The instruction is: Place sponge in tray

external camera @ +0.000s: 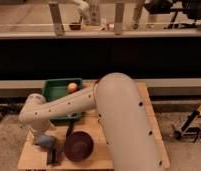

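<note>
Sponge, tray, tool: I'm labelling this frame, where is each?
sponge [44, 141], camera view, blue top face.
tray [56, 92], camera view, green floor.
tool [53, 155], camera view, white tip just above the sponge.
</note>
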Controlling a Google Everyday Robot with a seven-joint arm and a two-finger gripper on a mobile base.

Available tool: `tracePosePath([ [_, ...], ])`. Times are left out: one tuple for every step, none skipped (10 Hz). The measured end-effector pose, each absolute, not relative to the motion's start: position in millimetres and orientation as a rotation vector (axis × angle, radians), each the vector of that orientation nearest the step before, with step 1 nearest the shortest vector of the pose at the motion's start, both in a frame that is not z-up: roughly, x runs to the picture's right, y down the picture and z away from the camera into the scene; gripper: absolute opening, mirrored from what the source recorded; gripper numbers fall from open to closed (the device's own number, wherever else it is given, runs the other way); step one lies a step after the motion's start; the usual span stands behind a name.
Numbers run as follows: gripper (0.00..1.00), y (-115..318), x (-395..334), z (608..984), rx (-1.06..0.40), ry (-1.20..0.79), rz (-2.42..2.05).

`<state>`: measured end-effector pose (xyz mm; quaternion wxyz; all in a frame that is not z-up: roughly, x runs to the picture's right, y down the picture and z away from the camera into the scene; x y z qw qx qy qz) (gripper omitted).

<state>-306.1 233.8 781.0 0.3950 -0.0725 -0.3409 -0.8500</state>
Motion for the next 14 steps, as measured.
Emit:
tracePosePath([
  [0.80,238.5,-308.4,777.7,-0.179,-0.905,-2.189],
  [0.80,241.6,-309.2,775.4,-0.173,-0.932,-2.209],
  [0.80,244.3,-309.6,772.2,-0.162,-0.969,-2.237],
  [0.80,247.0,-309.5,769.6,-0.146,-1.001,-2.265],
  [0.80,249.3,-309.8,767.0,-0.131,-1.021,-2.283],
  [0.80,253.0,-309.3,766.5,-0.110,-1.015,-2.319],
  [0.80,254.7,-311.6,766.5,-0.093,-0.980,-2.342],
  [0.80,255.5,-312.1,767.7,-0.072,-0.916,-2.367],
  [0.80,255.2,-312.3,767.9,-0.052,-0.856,-2.389],
  [0.80,255.8,-312.4,769.3,-0.033,-0.840,-2.396],
  [0.80,254.4,-312.2,770.6,-0.020,-0.834,-2.396],
  [0.80,254.2,-311.9,772.3,-0.018,-0.836,-2.396],
  [0.80,254.7,-312.8,774.1,-0.020,-0.847,-2.397],
  [0.80,255.0,-313.1,776.1,-0.025,-0.854,-2.400],
])
